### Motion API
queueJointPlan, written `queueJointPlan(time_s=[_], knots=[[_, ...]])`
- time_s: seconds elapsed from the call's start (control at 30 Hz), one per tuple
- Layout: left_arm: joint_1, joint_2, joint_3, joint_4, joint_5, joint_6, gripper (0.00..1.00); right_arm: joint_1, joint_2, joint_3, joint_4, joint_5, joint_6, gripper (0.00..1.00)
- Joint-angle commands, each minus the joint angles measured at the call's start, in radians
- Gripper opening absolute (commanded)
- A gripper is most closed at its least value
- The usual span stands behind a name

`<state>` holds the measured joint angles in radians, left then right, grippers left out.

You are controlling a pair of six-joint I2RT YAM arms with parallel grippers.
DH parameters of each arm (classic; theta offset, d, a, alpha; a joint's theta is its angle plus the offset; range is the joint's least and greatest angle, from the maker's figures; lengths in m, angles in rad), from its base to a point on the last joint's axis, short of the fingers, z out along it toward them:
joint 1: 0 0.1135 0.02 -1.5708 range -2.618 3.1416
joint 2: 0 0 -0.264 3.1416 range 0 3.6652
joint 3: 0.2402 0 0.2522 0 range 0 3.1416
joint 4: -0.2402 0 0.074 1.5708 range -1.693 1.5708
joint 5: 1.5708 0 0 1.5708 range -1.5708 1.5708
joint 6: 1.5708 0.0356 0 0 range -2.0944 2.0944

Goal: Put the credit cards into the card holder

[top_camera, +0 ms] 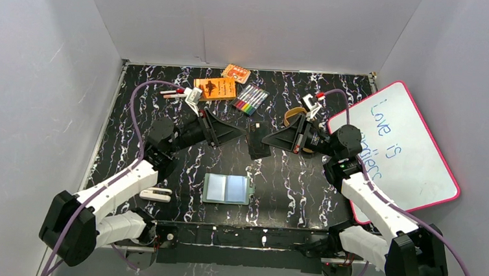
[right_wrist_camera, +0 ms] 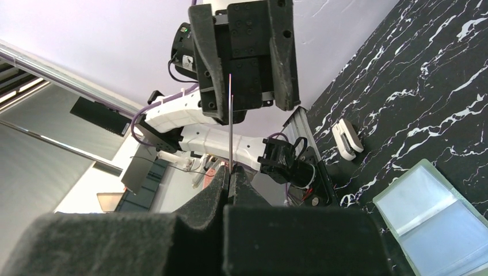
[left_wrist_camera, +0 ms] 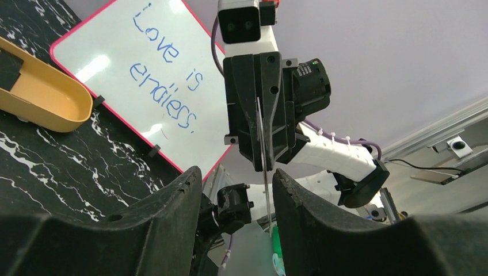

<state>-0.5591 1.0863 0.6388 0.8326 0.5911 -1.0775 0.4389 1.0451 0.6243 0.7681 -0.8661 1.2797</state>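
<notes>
We record the right gripper pinching a card by its edge. The left gripper is spread, with one finger either side of that card.

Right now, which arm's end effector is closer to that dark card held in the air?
The right. Its end effector is clamped on the credit card; the left end effector stands open around the card's opposite edge.
</notes>
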Motion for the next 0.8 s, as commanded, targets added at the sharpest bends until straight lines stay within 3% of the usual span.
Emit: queueJointPlan(time_s=[0.0, 0.27, 0.6, 0.77], knots=[[0.004, 0.027, 0.05, 0.066, 0.077, -0.019, 0.45, 0.005, 0.0, 0.044, 0.084, -0.019, 0.004, 0.0], [0.004, 0.037, 0.034, 0.071, 0.063, -0.017, 0.36, 0.008, -0.003, 0.046, 0.104, -0.023, 0.015, 0.0], [0.004, 0.033, 0.007, 0.096, 0.05, -0.025, 0.38, 0.01, -0.001, 0.037, 0.159, -0.028, 0.046, 0.0], [0.004, 0.035, -0.006, 0.124, 0.049, -0.036, 0.43, 0.012, -0.003, 0.036, 0.165, -0.031, 0.047, 0.0]])
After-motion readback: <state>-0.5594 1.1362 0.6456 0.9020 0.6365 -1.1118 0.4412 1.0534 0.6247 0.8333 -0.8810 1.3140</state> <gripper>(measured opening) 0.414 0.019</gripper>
